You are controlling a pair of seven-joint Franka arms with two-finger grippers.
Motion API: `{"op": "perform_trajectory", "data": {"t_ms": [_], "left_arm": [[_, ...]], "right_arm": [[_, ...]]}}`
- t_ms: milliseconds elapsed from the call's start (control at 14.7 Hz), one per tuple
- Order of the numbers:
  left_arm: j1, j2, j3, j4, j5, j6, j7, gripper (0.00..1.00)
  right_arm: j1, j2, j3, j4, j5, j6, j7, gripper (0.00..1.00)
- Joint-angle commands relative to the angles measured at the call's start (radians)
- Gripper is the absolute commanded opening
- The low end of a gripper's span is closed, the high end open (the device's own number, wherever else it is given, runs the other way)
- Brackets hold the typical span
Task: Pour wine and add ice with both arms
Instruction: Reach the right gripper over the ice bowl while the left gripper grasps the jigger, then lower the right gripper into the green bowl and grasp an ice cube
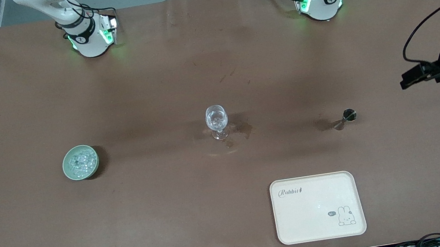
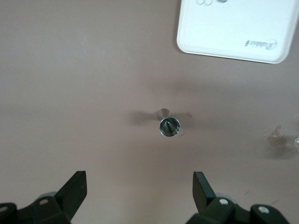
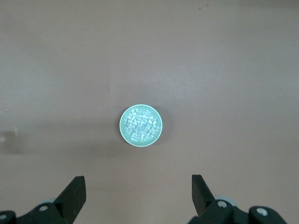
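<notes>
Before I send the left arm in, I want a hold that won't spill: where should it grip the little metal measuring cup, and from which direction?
Probably at the narrow waist of the measuring cup, coming in level from the left arm's end of the table. It stands upright with its mouth up, so a side grip keeps it level. The left hand is open, above it.

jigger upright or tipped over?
Upright: the jigger stands on the table, and the left wrist view looks straight down into its open cup.

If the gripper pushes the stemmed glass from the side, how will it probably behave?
The stemmed glass probably tips easily: its bowl sits high on a thin stem over a small foot. It looks like thin clear glass, so likely fragile and rather slippery for the fingers.
</notes>
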Motion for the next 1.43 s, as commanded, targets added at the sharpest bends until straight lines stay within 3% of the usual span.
{"op": "perform_trajectory", "data": {"t_ms": [0,204,340,748,884,1361], "left_arm": [[0.02,0.063,-0.003,0.016,-0.08,-0.002,-0.14,1.0],[0.052,0.132,-0.004,0.012,-0.153,0.019,-0.278,1.0],[0.095,0.187,-0.004,0.006,-0.271,0.023,-0.326,1.0],[0.214,0.369,-0.004,-0.03,-0.503,0.026,-0.334,1.0],[0.225,0.43,-0.003,-0.031,-0.569,0.026,-0.346,0.93],[0.231,0.573,-0.003,-0.031,-0.674,0.062,-0.484,0.89]], "right_arm": [[-0.023,0.013,0.003,-0.057,0.006,0.064,-0.014,1.0],[-0.023,0.035,0.002,-0.134,0.006,0.142,-0.012,0.98],[-0.031,0.048,0.003,-0.201,0.006,0.219,-0.012,0.98],[-0.045,0.066,0.003,-0.487,0.007,0.549,-0.002,0.97],[-0.045,0.101,0.003,-0.501,0.006,0.574,0.0,0.97],[-0.045,0.219,0.003,-0.518,0.007,0.678,0.003,0.94]]}}
